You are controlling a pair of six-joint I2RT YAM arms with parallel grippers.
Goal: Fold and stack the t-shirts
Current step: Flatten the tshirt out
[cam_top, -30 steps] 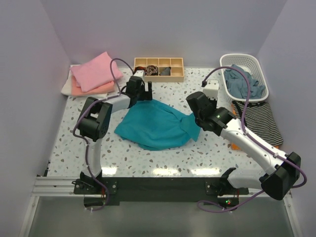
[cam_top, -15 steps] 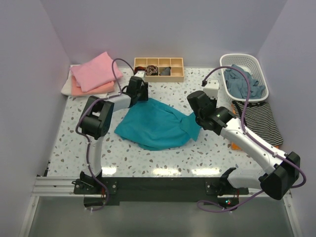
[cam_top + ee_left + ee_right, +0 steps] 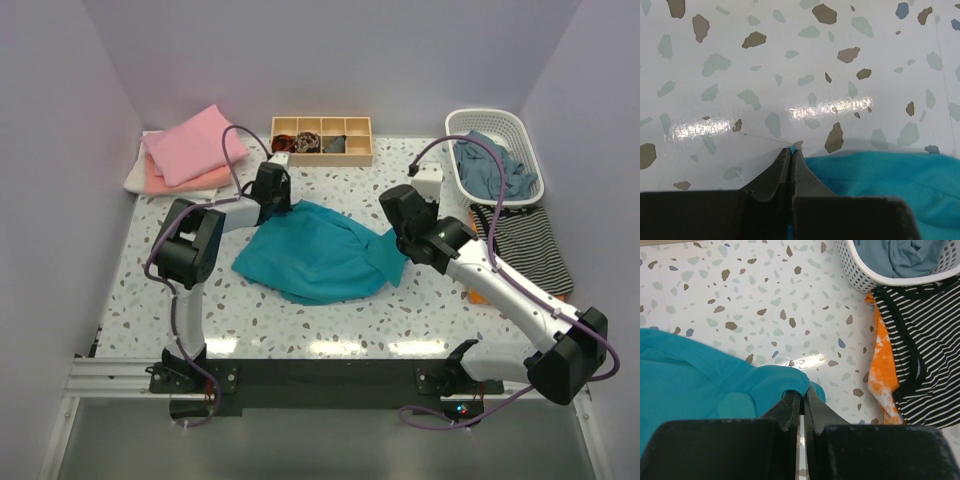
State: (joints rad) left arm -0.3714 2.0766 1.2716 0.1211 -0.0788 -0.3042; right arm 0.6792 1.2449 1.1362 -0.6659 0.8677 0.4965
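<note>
- The teal t-shirt lies loosely bunched and unfolded in the middle of the surface. Its long axis runs left to right, with one corner reaching towards the far left.
- Each arm has the end of the shirt nearer to it. The left fingers are at that far-left corner and the right fingers are at the right end, so the cloth lies between them.
- The left fingers are clenched tight, with no gap between them. They are down at the surface on the very edge of the cloth, with a sliver of teal showing at the tips. That looks like a thin pinch of the hem, and it could slip.
- The right fingers are also clenched, grasping a rolled fold of the teal cloth that wraps over their tips.
- With both ends held, the next move likely depends on drawing the two ends apart along the long axis to spread the shirt flat.
- The finished pile sits at the far-left corner, well apart from the teal shirt. A folded pink t-shirt lies on a peach one, with a white one underneath.
</note>
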